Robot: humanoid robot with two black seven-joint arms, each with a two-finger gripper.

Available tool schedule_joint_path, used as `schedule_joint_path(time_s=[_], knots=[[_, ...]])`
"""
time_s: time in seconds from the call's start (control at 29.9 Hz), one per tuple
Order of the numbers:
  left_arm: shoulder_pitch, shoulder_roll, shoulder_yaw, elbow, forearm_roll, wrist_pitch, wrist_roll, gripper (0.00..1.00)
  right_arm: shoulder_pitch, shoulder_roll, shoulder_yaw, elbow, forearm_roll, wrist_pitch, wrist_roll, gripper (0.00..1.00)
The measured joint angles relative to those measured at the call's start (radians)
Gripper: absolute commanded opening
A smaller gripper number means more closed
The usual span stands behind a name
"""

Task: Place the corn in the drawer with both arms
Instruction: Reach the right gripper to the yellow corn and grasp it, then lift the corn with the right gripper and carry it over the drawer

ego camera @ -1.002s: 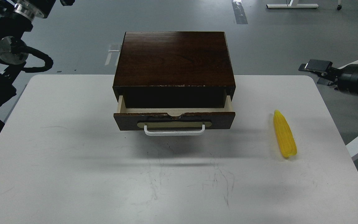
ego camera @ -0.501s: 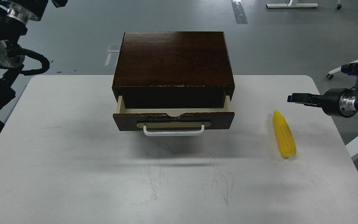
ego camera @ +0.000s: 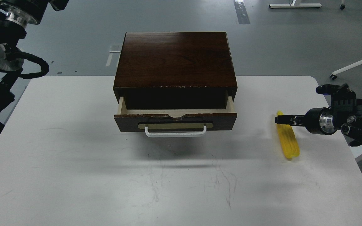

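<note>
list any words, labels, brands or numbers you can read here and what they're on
None: no readable text in the head view.
The drawer, its wooden box and the corn carry no print.
The right gripper shows no label.

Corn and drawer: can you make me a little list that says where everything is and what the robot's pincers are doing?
corn: lying flat on the white table, right of the box, not lifted
drawer: pulled part way out, inside looks bare
right pincer: over the corn's far, pointed end; open or shut, cannot tell
left pincer: out of sight, only the arm shows, top left
</note>
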Motion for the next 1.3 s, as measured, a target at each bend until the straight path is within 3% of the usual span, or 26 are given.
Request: schedule_joint_path(time_s=[0.27,0.33,0.4,0.57,0.87,1.1,1.3], knots=[[0.004,0.011,0.0,0.001,-0.001,0.0,0.0,0.98,-0.005,0.01,-0.033,-0.002,0.001,-0.001,0.002,0.3],[0.004,0.012,0.0,0.001,-0.001,0.0,0.0,0.98,-0.005,0.01,-0.032,-0.001,0.001,-0.002,0.005,0.13],[0.004,0.012,0.0,0.001,0.0,0.0,0.0,0.98,0.002,0.006,-0.029,0.0,0.004,-0.01,0.008,0.04],[0.004,0.016,0.0,0.001,0.001,0.0,0.0,0.98,0.087,-0.043,-0.017,0.006,0.012,-0.032,0.014,0.0],[0.001,0.046,0.005,-0.003,0.003,0.0,0.0,0.98,0.413,-0.103,0.078,0.099,0.013,-0.036,0.048,0.0],[0.001,0.051,0.008,-0.008,0.003,0.0,0.0,0.98,0.636,-0.031,0.083,0.271,-0.025,-0.035,0.049,0.0],[0.001,0.056,0.008,-0.01,0.004,0.0,0.0,0.98,0.695,0.093,0.082,0.385,-0.286,-0.035,0.051,0.0]])
